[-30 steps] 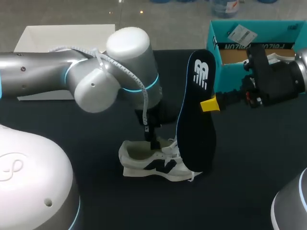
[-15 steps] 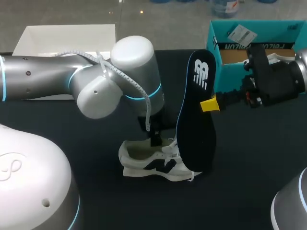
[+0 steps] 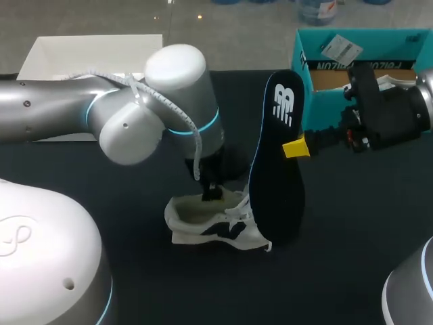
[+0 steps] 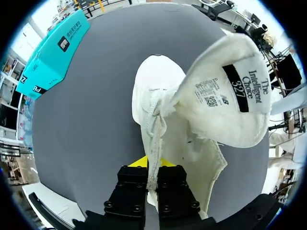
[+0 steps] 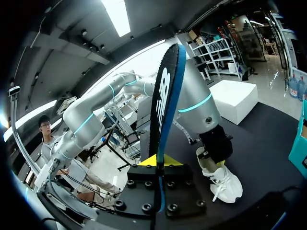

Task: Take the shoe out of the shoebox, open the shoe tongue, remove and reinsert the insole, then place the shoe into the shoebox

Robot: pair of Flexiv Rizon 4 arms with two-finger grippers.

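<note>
1. Between the left jaws: they are pressed together on a strip of the shoe's (image 4: 158, 91) white upper beside the laces, pinching it, with the rest of the shoe running ahead of them on the dark desk (image 4: 86, 124).
2. Just ahead of and above the left jaws, the tongue (image 4: 225, 100) is folded back so that its printed underside faces up. I judge the tongue-opening step done.
3. Between the right jaws: they are clamped on the edge of the dark insole (image 5: 163, 110), which stands upright, logo end up. Its lower end hangs in the air, well above the desk and the shoe.
4. The insole is fully clear of the shoe, so removal is done too.
5. Ahead of the right jaws, past the insole, the shoe sits below the left arm (image 5: 192, 96), with its opening facing up.
6. Farther off, behind the right jaws, the teal shoebox (image 3: 308, 81) stands open at the desk's far edge, well apart from the shoe. The shoe is plainly out of it.
7. Farthest from both jaws is a white box (image 3: 88, 54) beyond the left arm.
8. Still left, as I read it: sliding the insole back into the shoe, then carrying the shoe back into the shoebox. About half the task remains.
</note>
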